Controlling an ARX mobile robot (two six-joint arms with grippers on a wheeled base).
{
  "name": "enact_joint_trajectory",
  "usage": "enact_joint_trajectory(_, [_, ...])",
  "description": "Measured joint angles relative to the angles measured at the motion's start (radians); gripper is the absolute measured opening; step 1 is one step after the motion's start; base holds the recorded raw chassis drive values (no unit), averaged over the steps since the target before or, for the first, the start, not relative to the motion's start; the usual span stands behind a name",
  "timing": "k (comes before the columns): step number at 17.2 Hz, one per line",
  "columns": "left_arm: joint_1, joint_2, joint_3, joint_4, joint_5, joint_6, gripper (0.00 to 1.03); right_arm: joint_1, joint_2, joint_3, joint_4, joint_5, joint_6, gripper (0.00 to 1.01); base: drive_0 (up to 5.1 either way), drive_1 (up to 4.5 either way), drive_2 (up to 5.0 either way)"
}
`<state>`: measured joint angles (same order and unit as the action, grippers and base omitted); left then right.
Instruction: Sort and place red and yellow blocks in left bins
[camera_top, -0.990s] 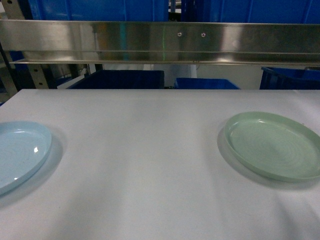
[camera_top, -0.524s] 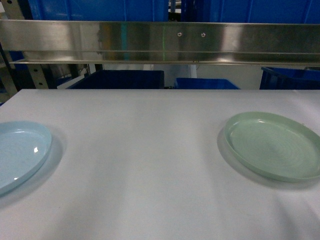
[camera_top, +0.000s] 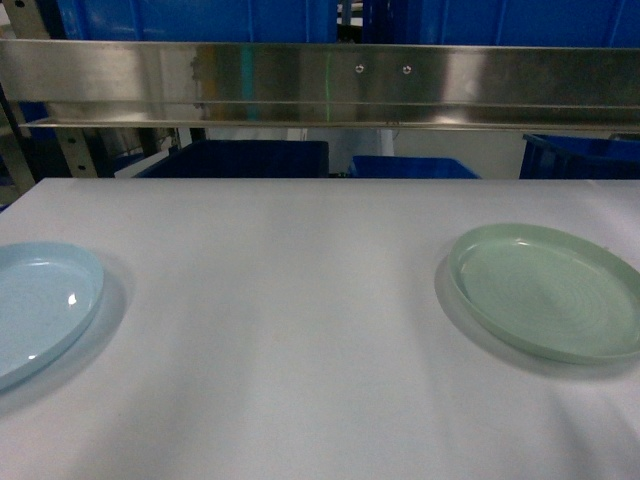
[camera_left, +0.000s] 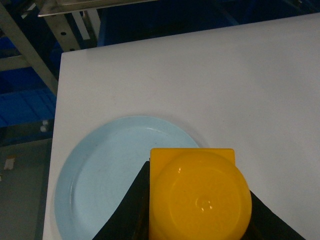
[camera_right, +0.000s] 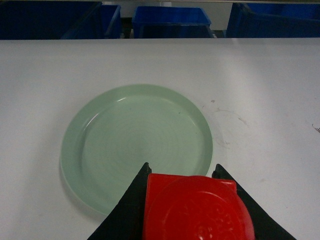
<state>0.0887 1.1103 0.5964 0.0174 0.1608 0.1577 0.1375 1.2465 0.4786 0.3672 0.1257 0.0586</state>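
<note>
In the left wrist view my left gripper (camera_left: 198, 176) is shut on the orange-yellow block (camera_left: 200, 197), stud facing the camera, held above the near right part of a pale blue plate (camera_left: 100, 170). The right wrist view shows my right gripper (camera_right: 182, 171) shut on the red block (camera_right: 192, 207), over the near edge of a green plate (camera_right: 135, 140). Neither gripper nor block appears in the head view. Blue bins (camera_top: 240, 158) stand beyond the table's far edge, and another blue bin (camera_left: 22, 102) lies low, left of the table.
The white table (camera_top: 290, 290) carries the pale blue plate (camera_top: 35, 305) at the left edge and the green plate (camera_top: 550, 290) at the right. A steel shelf rail (camera_top: 320, 85) runs above the far edge. More blue crates (camera_right: 170, 22) sit behind.
</note>
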Motion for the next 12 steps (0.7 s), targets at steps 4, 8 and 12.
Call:
enact_joint_trajectory(4, [0.0, 0.0, 0.0, 0.001, 0.0, 0.0, 0.27, 0.0, 0.0, 0.0, 0.0, 0.0, 0.0, 0.28, 0.0, 0.0, 0.0])
enact_joint_trajectory(8, [-0.005, 0.0, 0.0, 0.005, 0.006, 0.0, 0.27, -0.002, 0.001, 0.001, -0.001, 0.005, 0.0, 0.28, 0.0, 0.0, 0.0])
enact_joint_trajectory(12, [-0.003, 0.002, 0.0, 0.002, 0.001, 0.0, 0.27, 0.0, 0.002, 0.003, 0.0, 0.004, 0.0, 0.28, -4.2, -0.11, 4.4])
